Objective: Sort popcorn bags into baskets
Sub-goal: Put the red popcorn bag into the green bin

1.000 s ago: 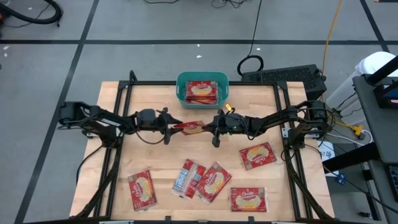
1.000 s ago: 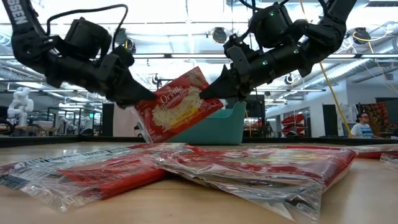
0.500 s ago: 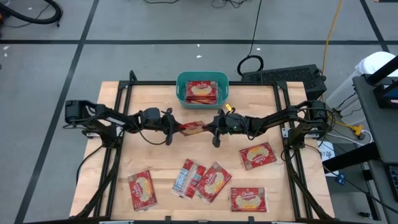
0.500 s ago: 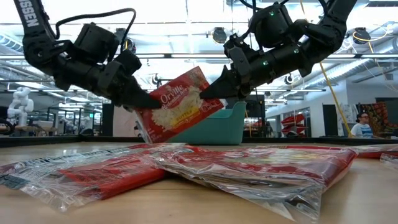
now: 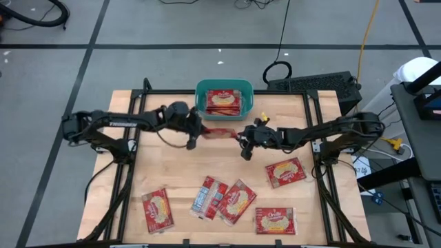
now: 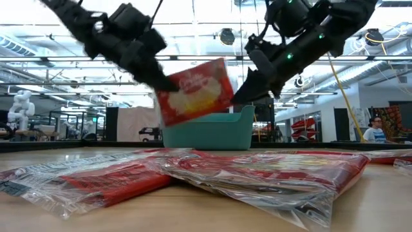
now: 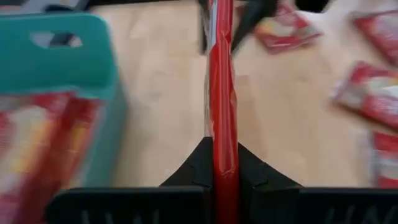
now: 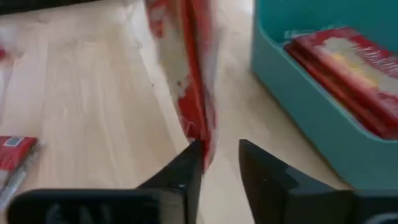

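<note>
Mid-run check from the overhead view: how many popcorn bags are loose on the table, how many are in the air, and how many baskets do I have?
Popcorn bags loose on the table: 5
Popcorn bag in the air, clamped by the left gripper: 1
Teal basket: 1, with bags stacked inside that cannot be counted
Total: 7

held bag (image 5: 219, 133) blocks basket (image 5: 224, 86) front, sides free

One flat red popcorn packet (image 5: 219, 133) hangs on edge just before the teal rounded plastic tub (image 5: 224, 86), which holds packets (image 5: 223, 102). Five packets (image 5: 284, 172) lie on the wood.
</note>
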`<state>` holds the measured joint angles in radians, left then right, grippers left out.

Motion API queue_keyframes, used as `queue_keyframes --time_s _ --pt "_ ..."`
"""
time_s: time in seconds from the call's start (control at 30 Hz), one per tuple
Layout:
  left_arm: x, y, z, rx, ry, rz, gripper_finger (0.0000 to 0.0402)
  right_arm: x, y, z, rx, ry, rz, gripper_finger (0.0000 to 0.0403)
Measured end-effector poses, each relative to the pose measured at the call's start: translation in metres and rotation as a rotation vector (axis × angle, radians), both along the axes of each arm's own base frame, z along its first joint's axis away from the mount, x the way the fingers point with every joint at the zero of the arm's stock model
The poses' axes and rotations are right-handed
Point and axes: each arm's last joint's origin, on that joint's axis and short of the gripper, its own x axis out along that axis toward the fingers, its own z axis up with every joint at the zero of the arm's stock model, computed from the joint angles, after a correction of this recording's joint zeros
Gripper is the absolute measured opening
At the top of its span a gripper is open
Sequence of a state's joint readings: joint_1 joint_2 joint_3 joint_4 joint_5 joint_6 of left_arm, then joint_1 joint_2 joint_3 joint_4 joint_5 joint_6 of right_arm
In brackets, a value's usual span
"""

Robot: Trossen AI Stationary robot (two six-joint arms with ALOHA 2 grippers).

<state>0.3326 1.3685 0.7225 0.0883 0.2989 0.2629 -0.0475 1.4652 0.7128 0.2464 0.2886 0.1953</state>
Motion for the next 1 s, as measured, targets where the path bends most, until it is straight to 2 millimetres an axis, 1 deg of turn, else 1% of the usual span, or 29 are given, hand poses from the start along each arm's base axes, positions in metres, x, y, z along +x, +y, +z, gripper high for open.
queue_keyframes --time_s 0.07,0.17,0.3,0.4,0.5,0.57,0.67,0.73,0.83,0.93,1.0 --pt "0.003 0.007 0.016 0.045 0.046 0.018 0.0023 -0.004 0.002 0.000 -0.002 0.035 0.014 0.0121" --pt "0.007 0.020 0.046 0.137 0.047 0.047 0.0028 -0.008 0.006 0.001 -0.003 0.068 0.026 0.0131" --pt "0.004 0.037 0.074 0.209 0.081 0.074 0.0017 -0.012 0.012 -0.005 0.006 0.121 0.044 0.0132" --pt "0.001 0.052 0.097 0.274 0.048 0.102 0.0017 -0.016 0.018 -0.011 0.006 0.120 0.066 0.0127" --pt "-0.001 0.068 0.106 0.312 0.046 0.129 0.0017 -0.020 0.024 -0.017 0.008 0.081 0.087 0.0120" --pt "-0.002 0.077 0.111 0.337 0.073 0.128 0.0019 -0.021 0.028 -0.019 0.007 0.018 0.104 0.0116" --pt "0.003 0.092 0.120 0.364 0.084 0.136 0.0024 -0.024 0.033 -0.021 0.007 -0.070 0.125 0.0109" --pt "0.006 0.102 0.119 0.345 0.122 0.140 0.0025 -0.027 0.035 -0.022 0.006 -0.124 0.133 0.0105" --pt "0.016 0.119 0.113 0.315 0.126 0.118 0.0026 -0.030 0.036 -0.023 0.008 -0.187 0.136 0.0098" --pt "0.023 0.133 0.096 0.271 0.157 0.106 0.0027 -0.031 0.035 -0.023 0.011 -0.209 0.105 0.0090" --pt "0.028 0.142 0.079 0.244 0.200 0.101 0.0028 -0.031 0.034 -0.023 0.000 -0.210 0.071 0.0085"
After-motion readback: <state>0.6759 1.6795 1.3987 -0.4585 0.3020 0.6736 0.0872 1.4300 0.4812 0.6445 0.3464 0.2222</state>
